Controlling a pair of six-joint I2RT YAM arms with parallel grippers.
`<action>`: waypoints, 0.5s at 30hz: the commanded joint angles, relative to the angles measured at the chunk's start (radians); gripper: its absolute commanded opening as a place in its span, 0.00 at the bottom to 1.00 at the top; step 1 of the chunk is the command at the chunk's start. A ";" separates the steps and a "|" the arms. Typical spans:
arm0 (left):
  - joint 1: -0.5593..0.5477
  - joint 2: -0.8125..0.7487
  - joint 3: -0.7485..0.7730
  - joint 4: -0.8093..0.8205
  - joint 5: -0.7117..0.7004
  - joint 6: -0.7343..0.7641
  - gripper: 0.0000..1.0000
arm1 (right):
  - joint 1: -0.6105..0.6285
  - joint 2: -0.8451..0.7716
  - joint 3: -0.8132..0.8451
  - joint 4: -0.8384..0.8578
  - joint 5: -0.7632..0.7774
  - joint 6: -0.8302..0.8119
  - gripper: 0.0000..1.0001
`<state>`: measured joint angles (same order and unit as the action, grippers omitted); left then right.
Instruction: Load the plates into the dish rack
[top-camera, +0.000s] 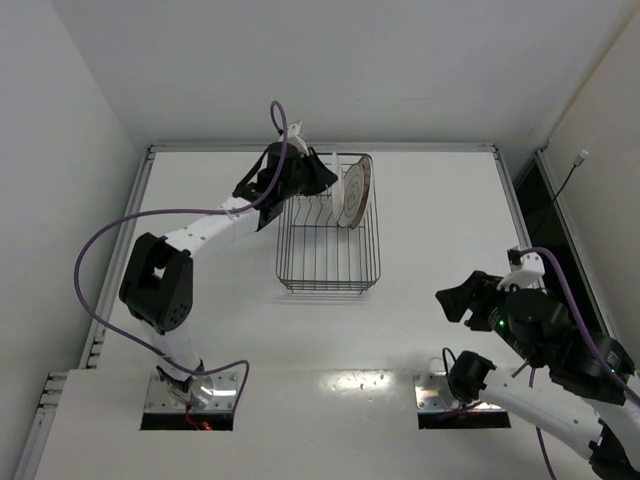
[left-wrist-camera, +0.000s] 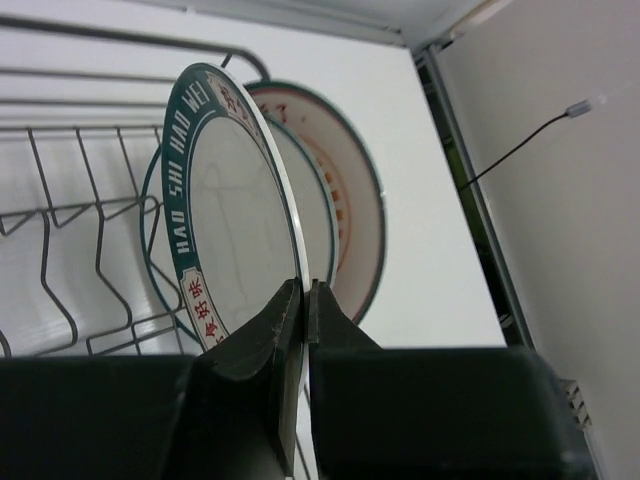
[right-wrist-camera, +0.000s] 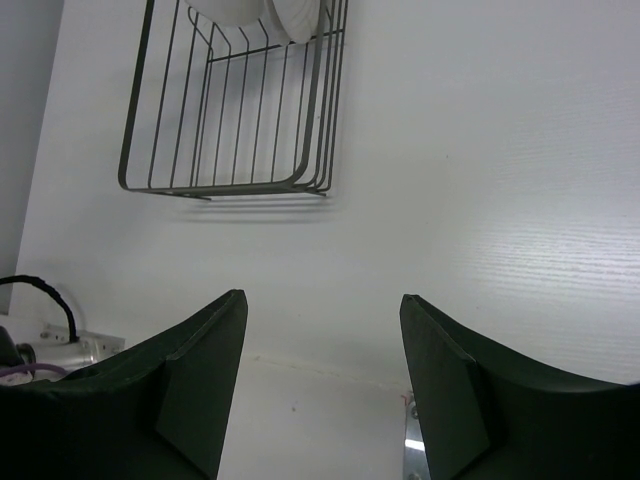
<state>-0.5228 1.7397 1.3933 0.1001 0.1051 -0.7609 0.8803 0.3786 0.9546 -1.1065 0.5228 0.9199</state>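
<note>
From above: reaching long across the bench (top-camera: 440, 220) with the left arm (top-camera: 215, 228) to the far end of the dish rack (top-camera: 330, 265); right arm (top-camera: 540, 335) folded low near its base, well apart.

From the left wrist: left jaws pinched on the rim of the dark-rimmed plate (left-wrist-camera: 225, 220), upright among the tines (left-wrist-camera: 50, 270), beside the sunburst plate (left-wrist-camera: 350, 190).

From the right wrist: right jaws spread wide, empty, over the bench.

My bench (top-camera: 440, 215) is a plain white top with pale walls at its left, far and right sides. The dark wire dish rack (top-camera: 327, 268) stands flat on it, about mid-width and toward the far edge. My two arms are bolted to metal mounting plates (top-camera: 192, 392) at the near edge.
</note>
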 joint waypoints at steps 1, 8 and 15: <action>0.007 0.026 -0.004 0.085 0.028 -0.005 0.00 | 0.006 -0.007 0.006 0.000 0.006 0.010 0.59; 0.007 0.044 -0.023 0.066 0.028 -0.005 0.04 | 0.006 -0.007 0.006 0.000 0.006 0.010 0.65; -0.005 0.012 0.122 -0.147 -0.039 0.037 0.78 | 0.006 0.015 0.049 -0.041 0.020 0.010 0.82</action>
<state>-0.5232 1.8034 1.4208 0.0143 0.0998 -0.7456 0.8806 0.3763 0.9607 -1.1332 0.5236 0.9245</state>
